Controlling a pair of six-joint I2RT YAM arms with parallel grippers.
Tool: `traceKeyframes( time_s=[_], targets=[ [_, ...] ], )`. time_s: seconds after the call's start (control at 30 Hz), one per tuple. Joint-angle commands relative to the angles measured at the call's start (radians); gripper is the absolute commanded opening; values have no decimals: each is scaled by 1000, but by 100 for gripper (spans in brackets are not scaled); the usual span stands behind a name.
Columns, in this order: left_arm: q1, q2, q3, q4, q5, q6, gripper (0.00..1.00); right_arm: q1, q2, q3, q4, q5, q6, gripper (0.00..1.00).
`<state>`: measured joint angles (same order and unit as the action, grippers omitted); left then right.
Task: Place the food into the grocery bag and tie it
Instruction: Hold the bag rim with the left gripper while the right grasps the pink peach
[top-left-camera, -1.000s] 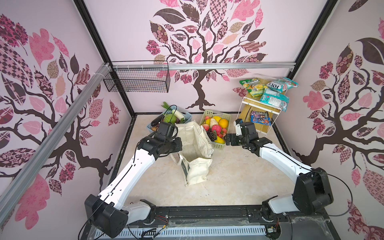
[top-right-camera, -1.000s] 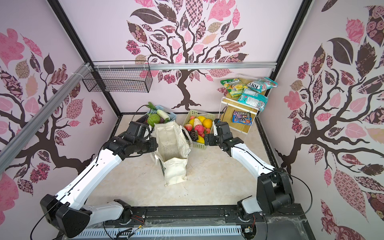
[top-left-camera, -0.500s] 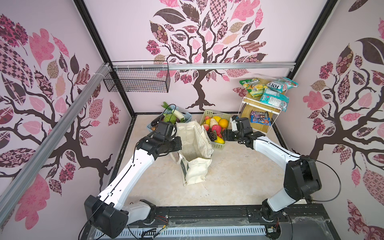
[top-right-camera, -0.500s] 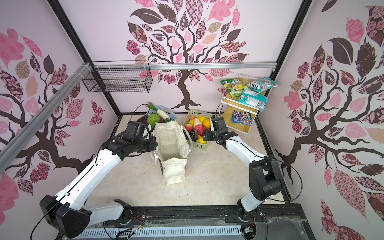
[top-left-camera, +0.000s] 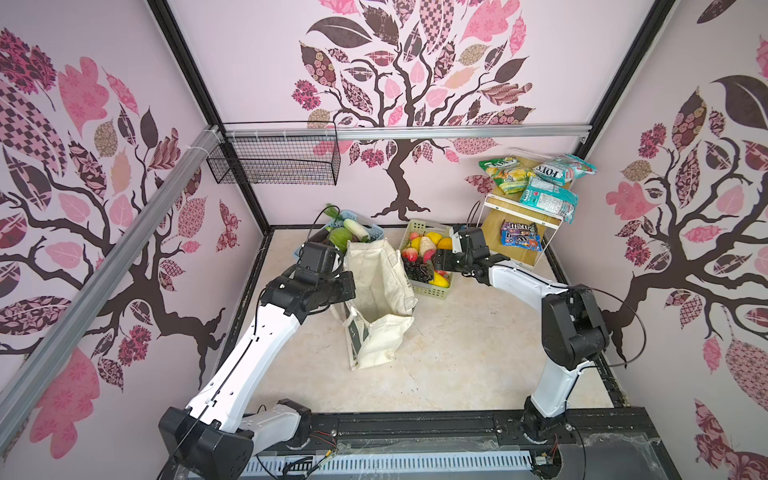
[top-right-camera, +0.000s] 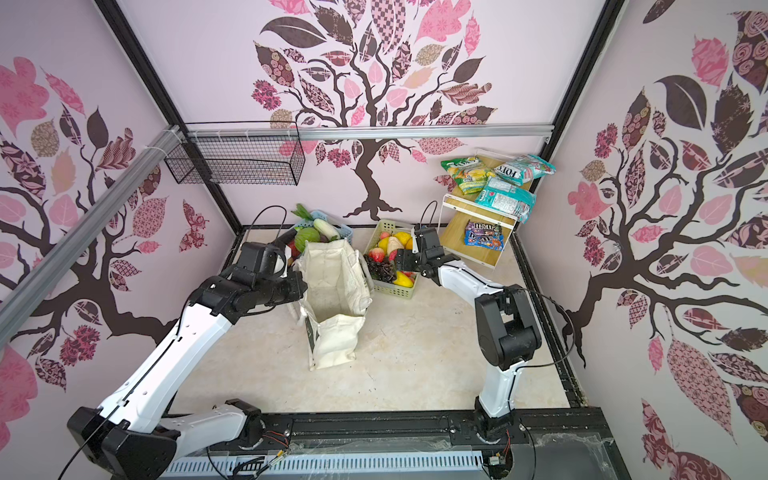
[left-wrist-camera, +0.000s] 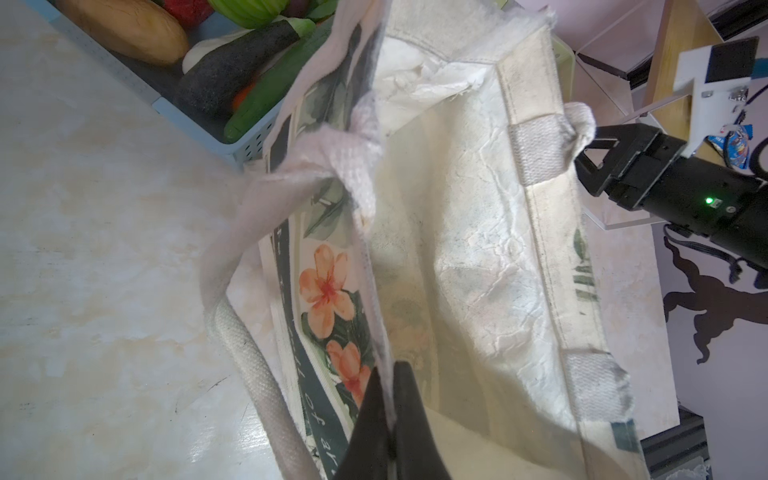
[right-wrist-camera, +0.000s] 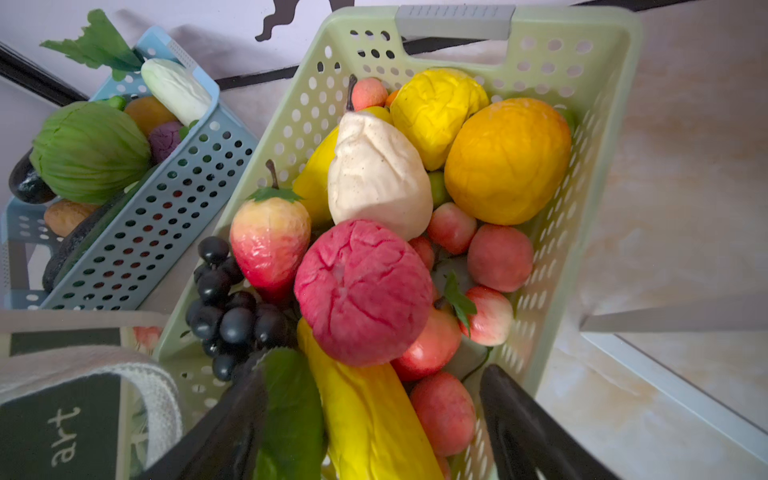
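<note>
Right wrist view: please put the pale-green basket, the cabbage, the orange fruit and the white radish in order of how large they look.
1. pale-green basket
2. orange fruit and cabbage: about alike here; the cabbage lies farther from the camera, so I do not rank them
3. white radish

Hung far left on the wall rail (top-left-camera: 415, 134): black wire basket (top-left-camera: 272, 160). Far right, atop wooden shelf (top-left-camera: 492, 226): candy bags (top-left-camera: 536, 178).

tool (right-wrist-camera: 372, 384) spread wide over yellow banana (right-wrist-camera: 374, 419), dark grapes (right-wrist-camera: 232, 311) alongside
</note>
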<state>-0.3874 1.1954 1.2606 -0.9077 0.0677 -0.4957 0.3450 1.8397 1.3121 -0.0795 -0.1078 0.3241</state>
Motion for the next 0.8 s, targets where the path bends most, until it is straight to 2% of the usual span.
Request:
traceKeyframes(
  time_s=[0.0,0.37,0.6,0.77],
  targets=[
    [2,-18,-38,26,-2,17,6,9,58,54,34,45,38,87],
    [12,-26,-80,37,12,26,5,32,165,120,48,62,36,87],
    [52,-51,-124,54,51,22,5,54,242,179,26,79,37,86],
    [56,-56,-137,68,70,22,5,55,248,187,17,101,37,74]
  ],
)
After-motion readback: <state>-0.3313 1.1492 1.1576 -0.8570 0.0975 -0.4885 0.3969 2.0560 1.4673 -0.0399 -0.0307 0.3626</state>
